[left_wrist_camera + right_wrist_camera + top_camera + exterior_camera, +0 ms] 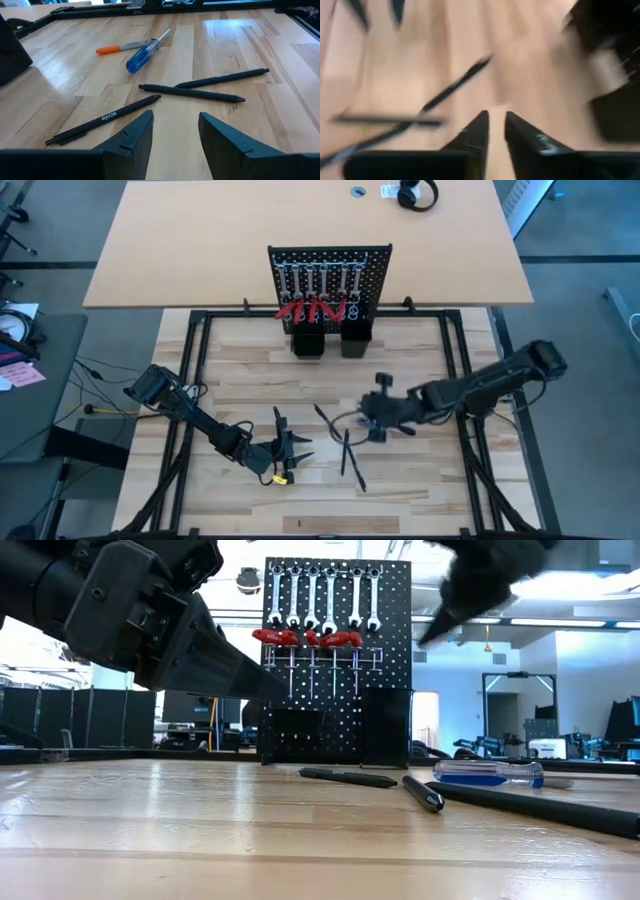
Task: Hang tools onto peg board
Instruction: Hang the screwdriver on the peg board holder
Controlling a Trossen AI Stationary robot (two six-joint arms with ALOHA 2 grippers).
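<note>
The left gripper [292, 448] hung low over the near-left part of the table [230, 380], its fingers [135, 137] spread apart with bare wood showing between them and nothing in their hold. In the left wrist view, three thin black sticks lay ahead of it: one marked "scale" [102, 120] nearest the fingers, a second [192, 93] lying across the tip of a third [222, 78]. Beyond them a blue screwdriver [142, 50] rested against an orange-capped marker [122, 47].

In the high view the loose sticks [348, 455] sat between the two grippers, near the table's middle. The low view showed them flat on the wood with the blue screwdriver behind them [488, 774].

The peg board [329, 285] stood upright at the far edge of the table, centred. Silver wrenches [323, 598] hung in a row along its upper part, red-handled tools [310, 638] hung below them, and two black holders [331, 340] stood at its foot.

The right gripper [378, 420] was right of centre, just beside the sticks. Its fingers [475, 135] stood close together with only a narrow slit between them, gripping nothing, above the wood and a blurred stick [455, 90].
</note>
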